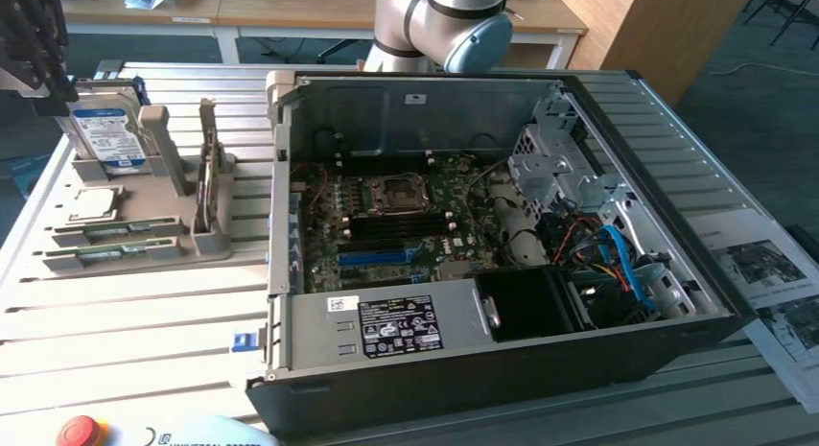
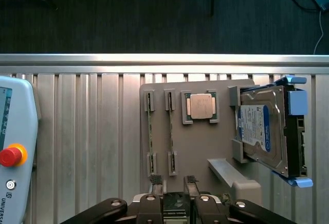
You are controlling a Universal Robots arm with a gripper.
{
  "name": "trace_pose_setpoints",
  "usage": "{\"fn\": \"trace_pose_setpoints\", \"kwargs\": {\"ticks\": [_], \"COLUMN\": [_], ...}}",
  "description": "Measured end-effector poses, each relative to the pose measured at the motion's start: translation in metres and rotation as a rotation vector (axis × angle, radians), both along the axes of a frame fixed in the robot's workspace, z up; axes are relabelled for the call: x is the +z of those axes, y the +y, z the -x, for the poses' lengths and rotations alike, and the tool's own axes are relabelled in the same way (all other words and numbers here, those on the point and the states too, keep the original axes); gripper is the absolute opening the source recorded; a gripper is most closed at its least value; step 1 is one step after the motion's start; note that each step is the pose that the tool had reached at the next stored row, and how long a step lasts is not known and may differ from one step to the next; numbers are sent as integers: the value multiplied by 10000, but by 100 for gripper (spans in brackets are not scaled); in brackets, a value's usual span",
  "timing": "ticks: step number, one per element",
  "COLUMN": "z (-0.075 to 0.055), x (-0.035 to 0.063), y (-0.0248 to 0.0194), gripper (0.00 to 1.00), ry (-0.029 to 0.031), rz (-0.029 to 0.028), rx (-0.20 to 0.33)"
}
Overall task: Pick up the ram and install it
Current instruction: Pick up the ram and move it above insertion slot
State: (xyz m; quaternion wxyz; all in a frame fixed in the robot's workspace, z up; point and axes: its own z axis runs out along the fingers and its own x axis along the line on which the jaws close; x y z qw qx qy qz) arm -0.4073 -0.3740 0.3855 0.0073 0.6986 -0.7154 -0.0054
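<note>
Two ram sticks lie side by side in the slots of a grey holder (image 1: pixel 153 237) on the table, in the exterior view's left. In that view they are thin green strips, one (image 1: pixel 122 230) behind the other (image 1: pixel 113 253). The wrist view sees them edge-on from above as two thin lines (image 2: pixel 149 131) (image 2: pixel 171 131). My gripper (image 2: pixel 174 181) hangs above the holder, over the edge near the sticks' ends. Its fingertips (image 2: pixel 157 180) stand apart with nothing between them, so it is open. The open computer case (image 1: pixel 716 302) shows its motherboard (image 1: pixel 397 225).
The holder also carries a silver processor chip (image 2: pixel 200 106) and an upright hard drive (image 2: pixel 262 131) with a blue-white label. A teach pendant with a red stop button (image 2: pixel 10 156) lies on the slatted table (image 2: pixel 92 131). Papers (image 1: pixel 768 264) lie at the exterior view's right.
</note>
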Motion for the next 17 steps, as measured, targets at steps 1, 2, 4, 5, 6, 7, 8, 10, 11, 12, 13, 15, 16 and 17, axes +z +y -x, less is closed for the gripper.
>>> {"fn": "trace_pose_setpoints", "kwargs": {"ticks": [1,2,4,5,6,7,8,10,11,12,13,15,16,17], "z": [0,0,0,0,0,0,0,0,0,0,0,0,0,0], "x": [-2,-8,-27,-39,-53,-65,-77,-103,-118,-134,-150,-186,-204,-224], "y": [0,0,0,0,0,0,0,0,0,0,0,0,0,0], "gripper": [30,30,30,30,30,30,30,30,30,30,30,30,30,30], "ry": [-1,-3,-1,1,-1,0,-1,-1,0,-1,0,0,0,0], "rz": [-1,-2,0,0,-1,0,0,0,-1,-1,0,0,0,0], "rx": [0,0,0,1,3,9,14,30,41,50,59,76,83,92]}}
